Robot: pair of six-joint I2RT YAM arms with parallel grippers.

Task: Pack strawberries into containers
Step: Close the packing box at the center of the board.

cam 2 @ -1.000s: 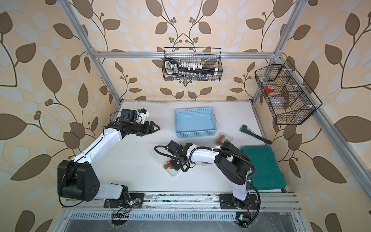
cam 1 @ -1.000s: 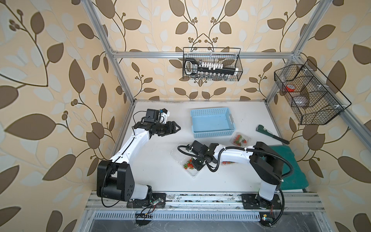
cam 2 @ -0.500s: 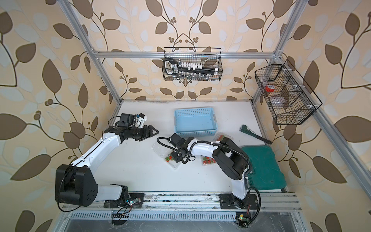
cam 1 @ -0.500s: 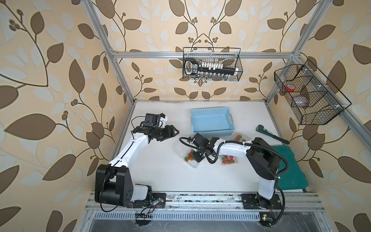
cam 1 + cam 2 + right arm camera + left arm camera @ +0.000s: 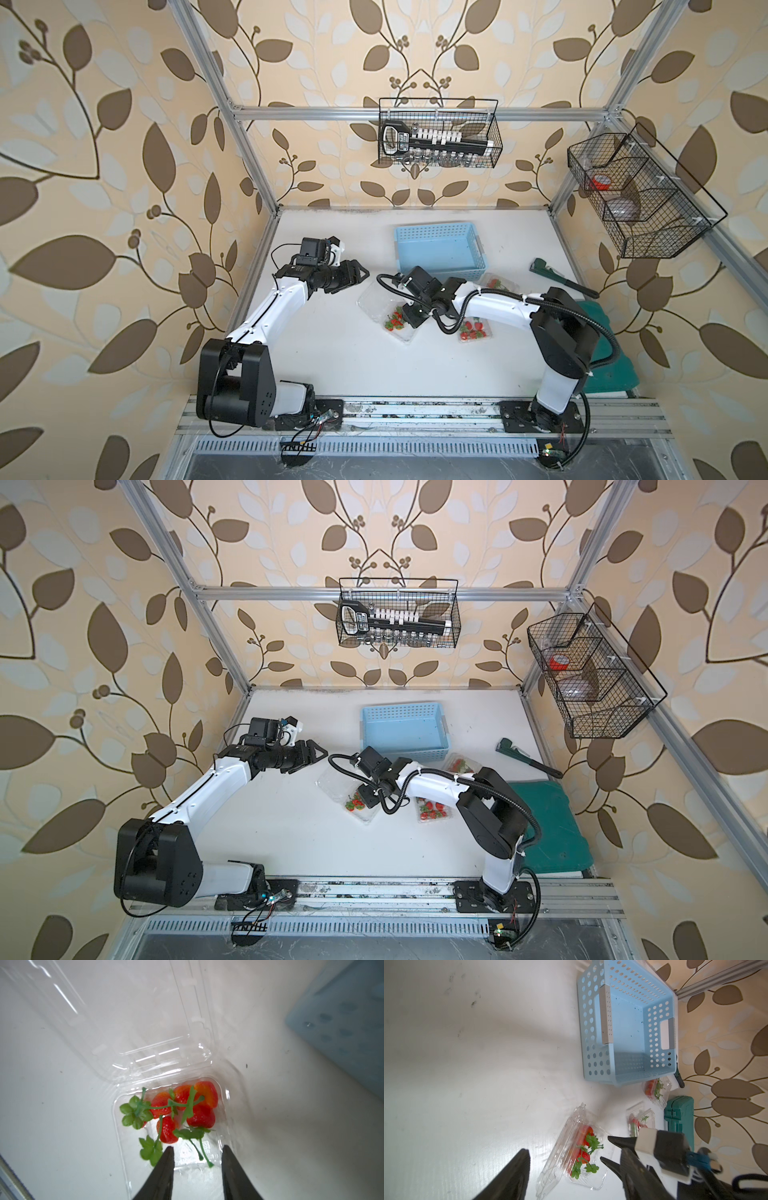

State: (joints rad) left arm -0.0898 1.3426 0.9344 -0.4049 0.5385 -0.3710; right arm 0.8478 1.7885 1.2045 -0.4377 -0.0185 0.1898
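Arms both out over the white table (image 5: 332, 374). Right arm reaches low across toward the other arm's side, wrist bent downward. Right gripper (image 5: 197, 1147) hangs over the near edge of the open box (image 5: 372, 299), jaws apart, nothing between them. Small heap of strawberries (image 5: 182, 1105) lies in its tray. Left arm stretched forward; left gripper (image 5: 362, 273) tilted downward, jaws spread, empty, near the lid but clear of it. Second box (image 5: 476, 331) with berries lies just beside the right forearm. Third box (image 5: 501, 284) is beside the blue basket (image 5: 436, 232).

Right fingers (image 5: 411, 321) over open container (image 5: 373, 305) (strawberries (image 5: 393, 323) inside); blue basket (image 5: 438, 254) nearby.
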